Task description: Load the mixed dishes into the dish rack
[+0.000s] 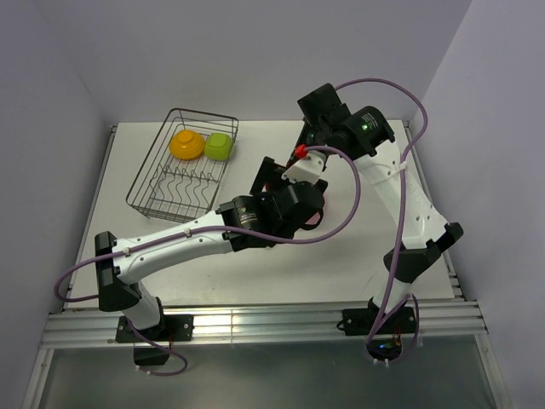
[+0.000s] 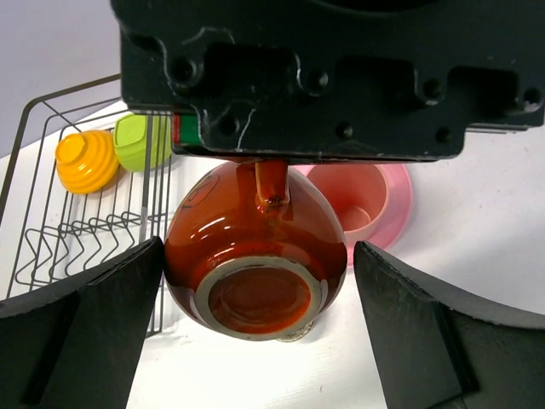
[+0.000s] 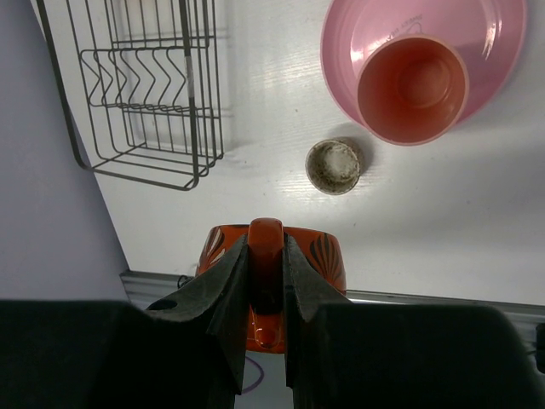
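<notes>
- My right gripper [image 3: 266, 247] is clamped narrow on the handle of the glossy dark red-brown ceramic mug [image 3: 328, 260].
- My left gripper [image 2: 257, 249] is spread wide, with one finger on either side of the mug's round body and neither touching it. The mug's base faces that wrist.
- The black wire dish rack [image 1: 151, 158] lies to the mug's left, on the left arm's side. I judge this a handover: close the left across the body, then release the right.
</notes>
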{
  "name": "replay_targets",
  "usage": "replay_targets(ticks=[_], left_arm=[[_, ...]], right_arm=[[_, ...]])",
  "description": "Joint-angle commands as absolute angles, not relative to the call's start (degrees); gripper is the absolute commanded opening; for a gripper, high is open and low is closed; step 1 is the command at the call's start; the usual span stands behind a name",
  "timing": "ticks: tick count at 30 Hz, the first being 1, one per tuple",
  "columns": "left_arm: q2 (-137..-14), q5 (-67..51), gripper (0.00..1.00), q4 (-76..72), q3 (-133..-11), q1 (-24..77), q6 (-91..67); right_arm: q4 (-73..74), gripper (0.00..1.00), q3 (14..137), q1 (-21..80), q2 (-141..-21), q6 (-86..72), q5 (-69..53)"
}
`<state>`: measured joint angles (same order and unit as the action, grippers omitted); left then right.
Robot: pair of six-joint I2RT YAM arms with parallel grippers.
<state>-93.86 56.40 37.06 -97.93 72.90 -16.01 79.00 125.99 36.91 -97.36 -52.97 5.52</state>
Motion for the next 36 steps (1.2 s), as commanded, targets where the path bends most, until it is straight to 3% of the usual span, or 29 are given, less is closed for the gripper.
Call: replay_targets(ticks=[1,20,25,28,31,32,36], left_arm=[[-93.0,55.5,0.98,34.9,-97.2,72.8,-17.1],[-92.1,54.8,0.99,38.0,-94.9,72.8,-21.9],[-91.9,54.4,0.94,37.6,-94.4,72.5,-21.4],[-91.7,53.7,0.85,37.1,-93.9,72.1,-21.4],[-91.3,54.0,0.65,36.6,-93.8,71.8,-21.5],[-91.0,54.2,0.55,36.4,-93.8,71.8,-21.4],[-90.4,55.2,0.42,34.7,-93.6,71.6,-20.5]], right_arm=[[80.1,0.0,125.9,37.5,-94.0,-54.5,4.0],[79.7,0.0,126.8,37.4,-94.2,-54.7,3.4],[79.5,0.0,126.4,37.4,-94.0,-54.8,3.3],[79.4,0.0,126.3,37.4,-93.8,-54.9,3.3],[79.3,0.0,126.1,37.4,-93.7,-54.9,3.2],[79.2,0.0,125.5,37.4,-93.6,-54.9,3.0],[78.0,0.0,123.8,37.4,-92.7,-55.2,2.6]])
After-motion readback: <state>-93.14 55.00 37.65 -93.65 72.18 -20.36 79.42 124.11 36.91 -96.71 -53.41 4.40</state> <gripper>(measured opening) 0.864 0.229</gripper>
